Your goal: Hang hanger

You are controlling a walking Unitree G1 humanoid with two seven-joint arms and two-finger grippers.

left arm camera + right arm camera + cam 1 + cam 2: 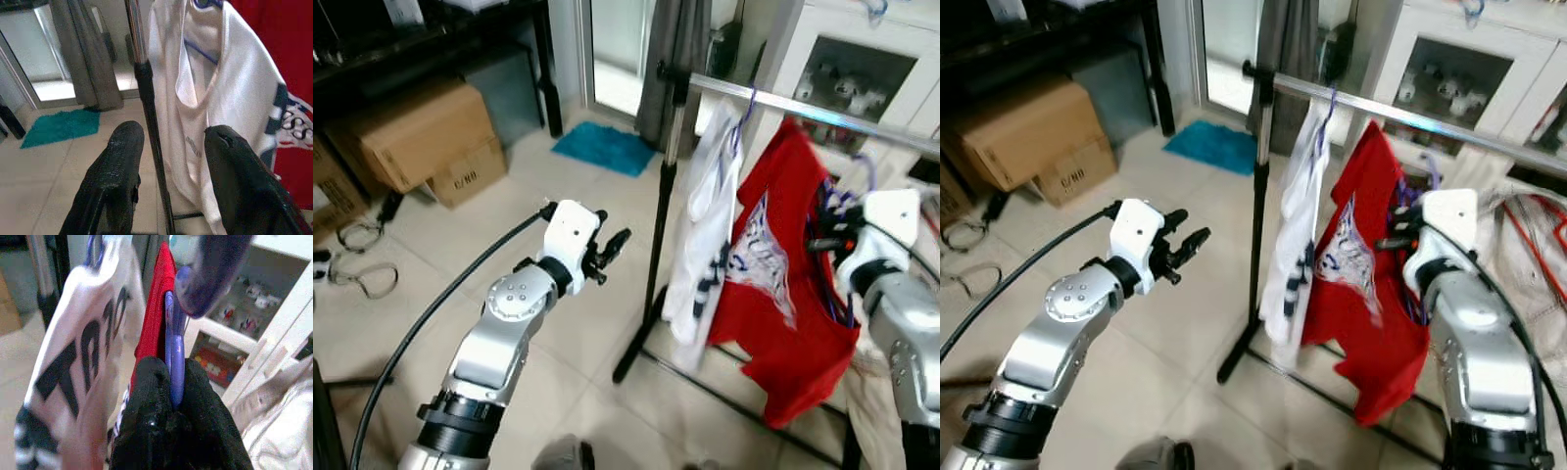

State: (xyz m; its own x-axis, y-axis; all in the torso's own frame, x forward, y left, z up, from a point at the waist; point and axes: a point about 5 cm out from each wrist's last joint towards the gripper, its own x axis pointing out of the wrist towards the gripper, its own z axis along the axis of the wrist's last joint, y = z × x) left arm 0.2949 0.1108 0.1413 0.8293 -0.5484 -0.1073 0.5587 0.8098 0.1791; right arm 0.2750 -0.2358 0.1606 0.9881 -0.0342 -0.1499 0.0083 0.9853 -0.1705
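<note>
A metal clothes rail [822,110] ran across the right half of the scene on a black upright pole [658,235], standing on a pale tiled floor [558,196]. A white shirt [705,225] with dark lettering hung from the rail on a purple hanger, just right of the pole. Touching it on the right was a red shirt [773,294] with a white print, carried on another purple hanger [174,352]. The right gripper [171,396] was clenched on that hanger, its two black fingers [146,396] pinching the purple plastic at the neck of the red shirt, just below the rail; the right wrist view could not show whether the hook was over the rail. The right arm [1474,333] reached up from the near right, its white wrist housing against the red cloth. The left gripper [610,252] was raised at mid-left, near the pole but apart from it, its fingers spread and holding nothing; in the left wrist view the two pads [115,171] framed the pole and the white shirt beyond. On the far left stood cardboard boxes [416,137] under a dark shelf, with a teal mat [605,147] on the floor beyond the pole and a grey curtain [675,59] behind it. A white cabinet [857,73] stood at the far right, behind the rail.
</note>
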